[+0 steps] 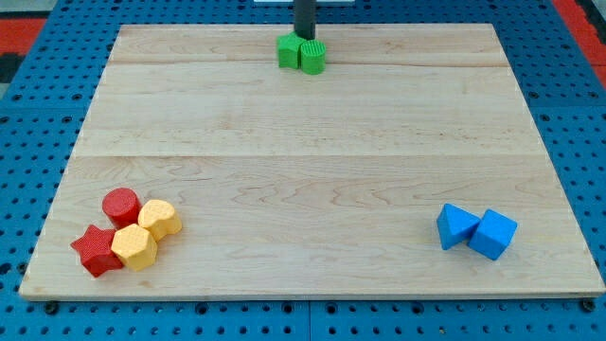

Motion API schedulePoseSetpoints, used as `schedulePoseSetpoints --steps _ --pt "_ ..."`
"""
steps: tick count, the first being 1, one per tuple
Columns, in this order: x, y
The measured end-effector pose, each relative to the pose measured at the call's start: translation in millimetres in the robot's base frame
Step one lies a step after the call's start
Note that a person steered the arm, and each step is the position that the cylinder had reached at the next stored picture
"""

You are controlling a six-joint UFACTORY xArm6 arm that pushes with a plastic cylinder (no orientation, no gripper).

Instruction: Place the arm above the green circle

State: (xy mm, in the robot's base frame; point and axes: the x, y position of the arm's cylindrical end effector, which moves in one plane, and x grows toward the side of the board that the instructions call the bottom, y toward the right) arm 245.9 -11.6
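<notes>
At the view's top edge, my tip touches the small ridged green circle beside a green block; no pincer shows

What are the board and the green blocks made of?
The board looks like pale wood: grain lines and plank seams show, with a matte finish. The green blocks look like painted wood or plastic, solid colour and no grain; I cannot tell which.
</notes>
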Motion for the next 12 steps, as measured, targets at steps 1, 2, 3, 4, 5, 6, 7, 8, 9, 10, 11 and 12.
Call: schedulePoseSetpoints --steps 1,2,3,4,5,6,7,8,9,10,11,12 --pt "56 -29" --pt "112 -68" --pt "133 -83" --pt "66 -47" --pt "-32 4" --pt "-50 34" --pt "-26 53" --pt "-25 36" --pt "-12 4" --pt "39 -30" --pt "106 -57" --pt "133 -69"
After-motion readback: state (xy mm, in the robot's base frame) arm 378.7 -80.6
